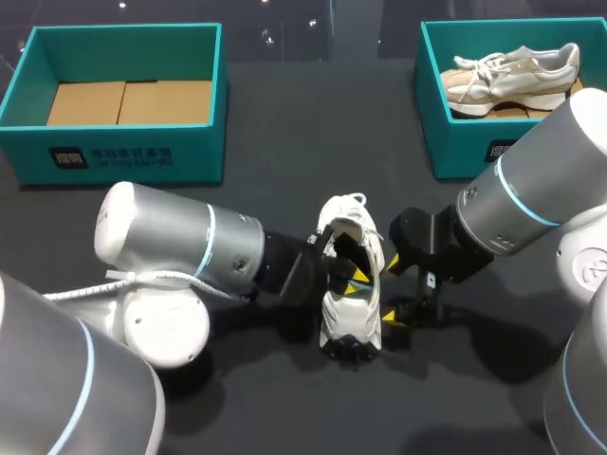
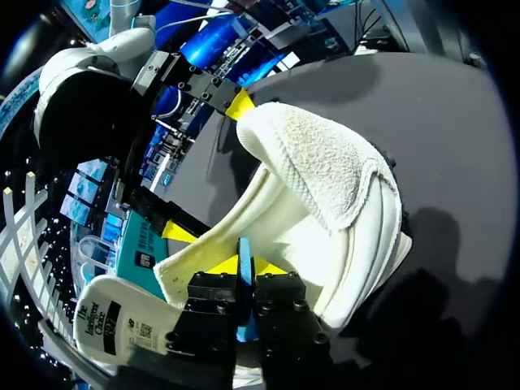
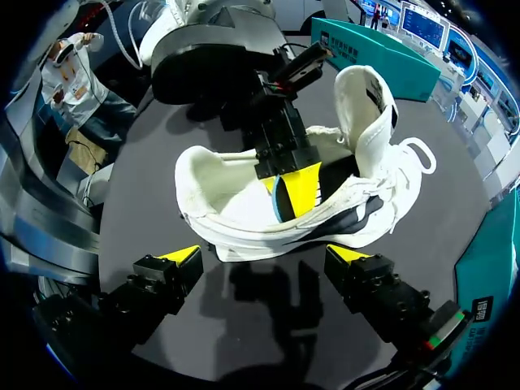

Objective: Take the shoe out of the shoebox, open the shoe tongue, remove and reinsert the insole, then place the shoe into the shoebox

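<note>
A: Background, quick?

B: One dark grey matte surface, plain and flat. It runs across the whole head view.

A: Light?

B: Even. Soft-edged shadows lie on the near middle and near right of the surface. There are a few tiny bright glints along the far edge; can't tell if they're on it or past it.

A: Wrist views?

B: Same grey top. It's paler in the left wrist view, with a few blurred shadow patches. The right wrist view has a dark shadow blot.

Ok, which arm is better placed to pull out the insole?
Left. The left gripper is inside the white shoe, pinching a thin blue edge, probably the insole. The right gripper stands open beside the shoe.
</note>
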`<action>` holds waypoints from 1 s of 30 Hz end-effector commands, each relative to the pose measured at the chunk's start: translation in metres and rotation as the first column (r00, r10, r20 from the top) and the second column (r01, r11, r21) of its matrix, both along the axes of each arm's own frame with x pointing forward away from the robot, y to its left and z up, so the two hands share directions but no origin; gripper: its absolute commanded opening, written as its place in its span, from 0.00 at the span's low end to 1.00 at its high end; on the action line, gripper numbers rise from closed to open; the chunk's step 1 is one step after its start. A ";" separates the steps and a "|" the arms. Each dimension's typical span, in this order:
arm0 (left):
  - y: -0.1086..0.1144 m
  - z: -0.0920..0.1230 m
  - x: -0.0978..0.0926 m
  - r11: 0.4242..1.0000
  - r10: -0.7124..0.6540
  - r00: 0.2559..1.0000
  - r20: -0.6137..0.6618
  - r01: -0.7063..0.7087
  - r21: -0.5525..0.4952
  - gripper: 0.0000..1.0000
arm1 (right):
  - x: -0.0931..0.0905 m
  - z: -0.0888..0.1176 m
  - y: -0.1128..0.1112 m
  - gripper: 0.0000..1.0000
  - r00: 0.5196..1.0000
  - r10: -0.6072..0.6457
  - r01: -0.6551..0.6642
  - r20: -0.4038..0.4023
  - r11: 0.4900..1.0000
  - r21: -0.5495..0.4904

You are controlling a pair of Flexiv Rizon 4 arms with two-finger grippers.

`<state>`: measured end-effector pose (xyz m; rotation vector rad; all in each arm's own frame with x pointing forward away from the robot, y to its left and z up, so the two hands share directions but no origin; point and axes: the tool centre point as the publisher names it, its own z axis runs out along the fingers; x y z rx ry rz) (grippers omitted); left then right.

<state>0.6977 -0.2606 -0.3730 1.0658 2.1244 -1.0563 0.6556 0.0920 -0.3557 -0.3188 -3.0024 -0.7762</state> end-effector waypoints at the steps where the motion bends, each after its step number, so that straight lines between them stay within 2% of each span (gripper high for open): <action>1: -0.004 -0.006 0.000 1.000 0.018 0.999 -0.028 -0.018 -0.003 0.00 | -0.001 -0.001 0.000 1.00 1.000 -0.002 0.002 0.003 1.000 -0.001; 7: -0.001 0.008 -0.007 0.999 -0.002 0.994 -0.108 -0.003 -0.047 0.00 | -0.001 -0.001 0.000 1.00 1.000 -0.002 0.002 0.003 1.000 -0.001; 9: 0.001 0.013 -0.009 0.998 -0.009 0.992 -0.124 0.001 -0.059 0.19 | -0.001 -0.001 0.000 1.00 1.000 -0.002 0.002 0.003 1.000 -0.001; 13: 0.003 0.021 -0.014 0.997 -0.023 0.989 -0.148 0.011 -0.079 0.35 | -0.001 -0.001 0.000 1.00 1.000 -0.002 0.002 0.003 1.000 -0.001; 30: 0.006 0.045 -0.022 0.990 -0.061 0.975 -0.215 0.030 -0.141 0.32 | -0.001 -0.001 0.000 1.00 1.000 -0.002 0.002 0.003 1.000 -0.001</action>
